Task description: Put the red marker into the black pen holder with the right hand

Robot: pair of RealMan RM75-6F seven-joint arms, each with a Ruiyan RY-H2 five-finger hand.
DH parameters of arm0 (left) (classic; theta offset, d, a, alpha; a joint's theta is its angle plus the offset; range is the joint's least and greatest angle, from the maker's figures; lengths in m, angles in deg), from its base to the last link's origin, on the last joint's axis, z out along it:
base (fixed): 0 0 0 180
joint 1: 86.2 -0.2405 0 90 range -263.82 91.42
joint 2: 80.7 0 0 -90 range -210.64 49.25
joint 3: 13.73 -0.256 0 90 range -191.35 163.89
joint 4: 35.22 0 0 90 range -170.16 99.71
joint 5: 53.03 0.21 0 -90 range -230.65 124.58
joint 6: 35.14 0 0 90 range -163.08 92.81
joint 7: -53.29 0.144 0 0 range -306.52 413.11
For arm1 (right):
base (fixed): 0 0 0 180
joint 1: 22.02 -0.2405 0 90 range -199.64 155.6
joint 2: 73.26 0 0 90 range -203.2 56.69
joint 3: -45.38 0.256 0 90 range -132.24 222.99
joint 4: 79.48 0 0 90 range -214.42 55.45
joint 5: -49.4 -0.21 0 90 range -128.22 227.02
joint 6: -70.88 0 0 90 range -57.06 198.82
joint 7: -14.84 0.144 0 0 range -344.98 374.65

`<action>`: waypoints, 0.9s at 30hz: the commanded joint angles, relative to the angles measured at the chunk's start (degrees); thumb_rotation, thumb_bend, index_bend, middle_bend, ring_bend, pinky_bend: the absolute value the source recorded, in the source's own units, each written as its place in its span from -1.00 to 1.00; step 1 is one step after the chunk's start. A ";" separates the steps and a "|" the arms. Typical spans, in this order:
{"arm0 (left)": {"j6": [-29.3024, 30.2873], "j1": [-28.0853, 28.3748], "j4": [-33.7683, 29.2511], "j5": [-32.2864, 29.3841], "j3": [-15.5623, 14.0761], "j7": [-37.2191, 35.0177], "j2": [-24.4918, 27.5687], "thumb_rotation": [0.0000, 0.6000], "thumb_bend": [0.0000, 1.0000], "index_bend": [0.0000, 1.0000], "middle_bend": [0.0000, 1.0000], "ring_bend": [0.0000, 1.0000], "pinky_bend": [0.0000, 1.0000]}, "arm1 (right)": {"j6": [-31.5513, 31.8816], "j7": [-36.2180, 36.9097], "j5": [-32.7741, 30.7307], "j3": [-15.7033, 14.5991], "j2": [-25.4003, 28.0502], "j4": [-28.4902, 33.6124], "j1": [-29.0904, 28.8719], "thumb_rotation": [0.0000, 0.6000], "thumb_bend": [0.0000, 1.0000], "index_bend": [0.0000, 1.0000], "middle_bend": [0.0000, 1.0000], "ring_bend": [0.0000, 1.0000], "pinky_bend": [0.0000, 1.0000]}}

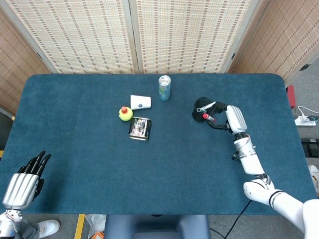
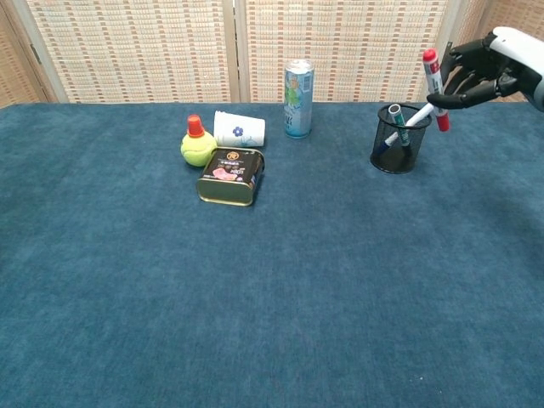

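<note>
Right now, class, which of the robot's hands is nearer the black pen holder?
Right. The right hand hovers beside the black pen holder, holding the red marker; the left hand is at the table's opposite near corner.

Bright, even light; both views sharp, shadows faint.

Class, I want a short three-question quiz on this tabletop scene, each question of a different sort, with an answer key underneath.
1. True or false: the red marker already rests inside the black mesh pen holder.
2. Which hand holds the marker? A) right hand B) left hand C) neither
3. Fill in: the white paper cup with a blue flower lies on its ____, beside the yellow-green ball-shaped bottle with an orange cap.

Key: 1. False; it is held nearly upright above the holder's right rim. 2. A. 3. side.
</note>
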 commanded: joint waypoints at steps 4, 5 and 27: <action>0.95 -0.15 0.39 0.37 0.26 0.43 -0.57 1.00 -0.09 -0.85 -1.00 -0.73 -0.22 | -4.35 5.76 -0.59 1.00 -2.84 -6.78 -3.95 1.00 -0.57 0.33 -0.13 -0.12 -0.13; 1.04 -0.16 0.50 0.38 0.30 0.61 -0.69 1.00 -0.09 -0.85 -1.00 -0.73 -0.22 | -4.74 6.74 -0.49 1.07 -3.30 -7.71 -4.50 1.00 -0.57 0.33 -0.13 -0.12 -0.13; -1.44 1.04 1.28 -4.99 2.41 4.75 -2.68 1.00 -0.09 -0.85 -1.00 -0.73 -0.21 | -12.20 20.86 2.00 -0.88 -11.45 -28.97 -14.49 1.00 -0.57 0.33 -0.13 -0.12 -0.13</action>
